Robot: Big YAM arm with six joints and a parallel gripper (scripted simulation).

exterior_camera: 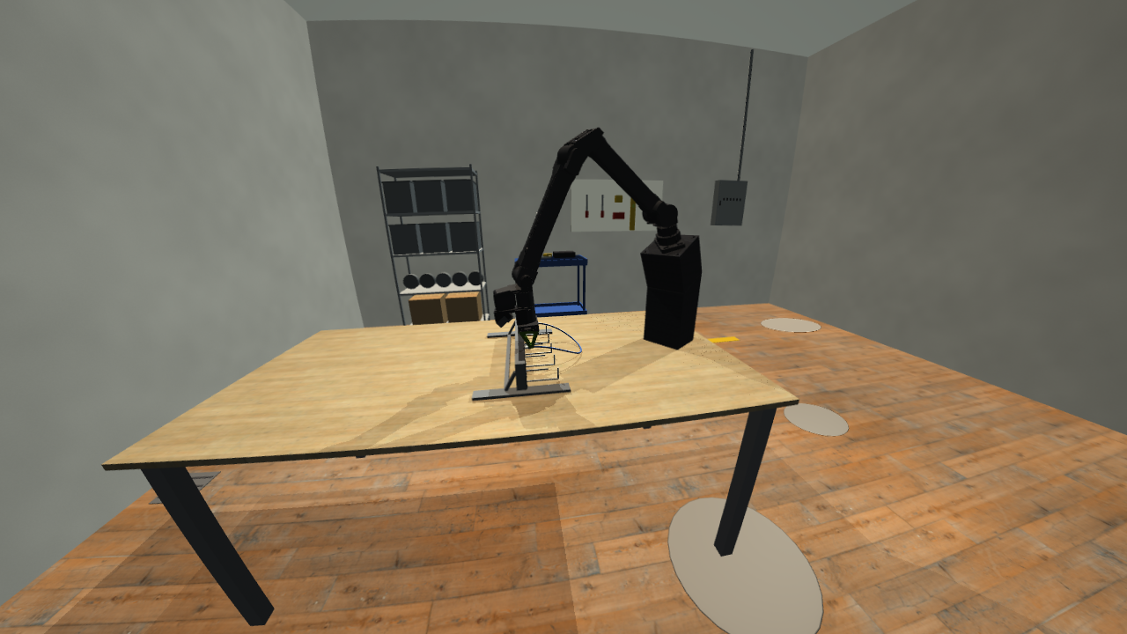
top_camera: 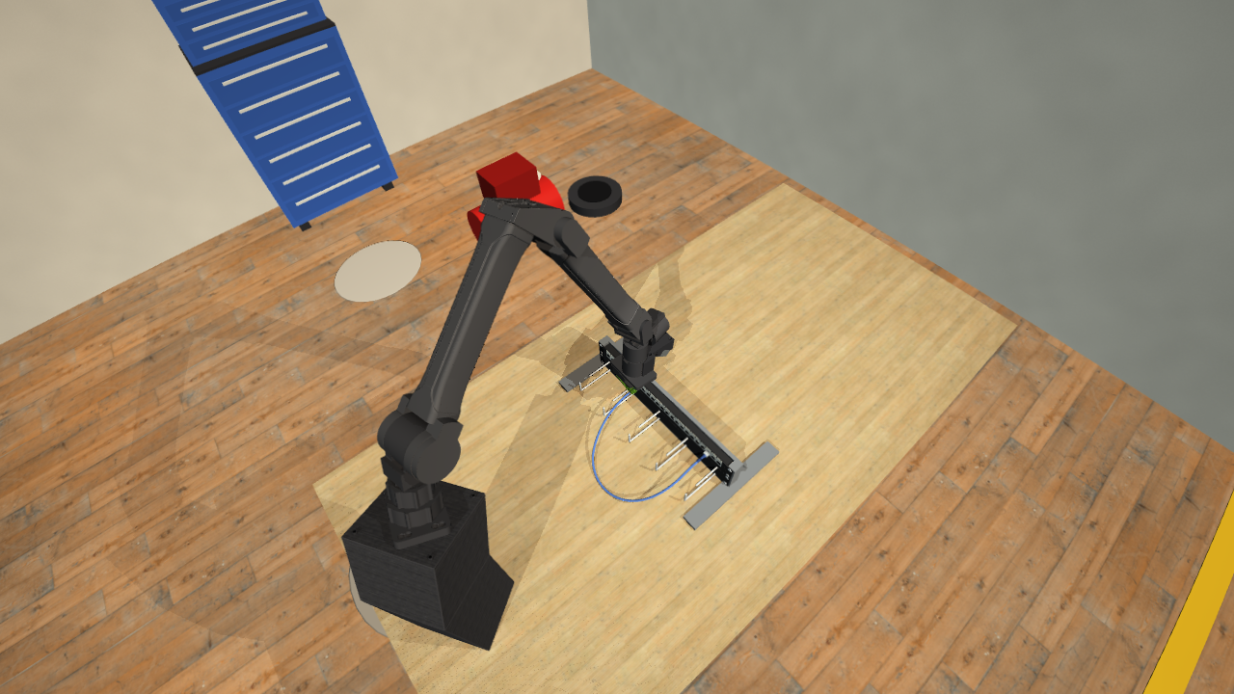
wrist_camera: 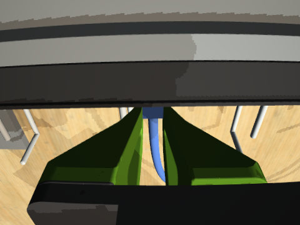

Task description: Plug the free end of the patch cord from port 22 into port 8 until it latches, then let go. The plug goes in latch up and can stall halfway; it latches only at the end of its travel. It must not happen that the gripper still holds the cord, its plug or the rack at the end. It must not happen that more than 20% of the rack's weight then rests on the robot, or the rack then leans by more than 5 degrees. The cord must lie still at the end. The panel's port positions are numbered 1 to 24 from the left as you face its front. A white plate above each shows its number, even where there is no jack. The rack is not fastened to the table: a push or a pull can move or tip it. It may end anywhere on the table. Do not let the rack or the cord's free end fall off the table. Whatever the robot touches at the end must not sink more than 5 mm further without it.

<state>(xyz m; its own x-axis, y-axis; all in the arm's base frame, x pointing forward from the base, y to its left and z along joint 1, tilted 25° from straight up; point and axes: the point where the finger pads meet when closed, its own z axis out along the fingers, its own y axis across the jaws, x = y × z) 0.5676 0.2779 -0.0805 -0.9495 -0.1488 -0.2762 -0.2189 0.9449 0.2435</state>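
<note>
My gripper (wrist_camera: pixel 152 113) (top_camera: pixel 633 389) (exterior_camera: pixel 530 340) is shut on the dark blue plug (wrist_camera: pixel 152 112) of the patch cord. The plug's front end is hidden under the top edge of the panel (wrist_camera: pixel 94 85) (top_camera: pixel 690 429), so I cannot tell how deep it sits, whether it has latched, or which port it faces. The blue cord (wrist_camera: pixel 154 132) (top_camera: pixel 593 444) (exterior_camera: pixel 580 344) leaves the plug, curves out in front of the panel in a wide loop, and returns to the panel near its other end. The rack stands upright on its feet (top_camera: pixel 732 485) (exterior_camera: pixel 488 394). Port numbers are not readable.
Thin white cable guides (top_camera: pixel 671 454) (wrist_camera: pixel 237 120) (wrist_camera: pixel 31 120) stick out from the panel front on both sides of my fingers. The table (top_camera: pixel 863 328) (exterior_camera: pixel 354 394) extends behind and in front of the rack.
</note>
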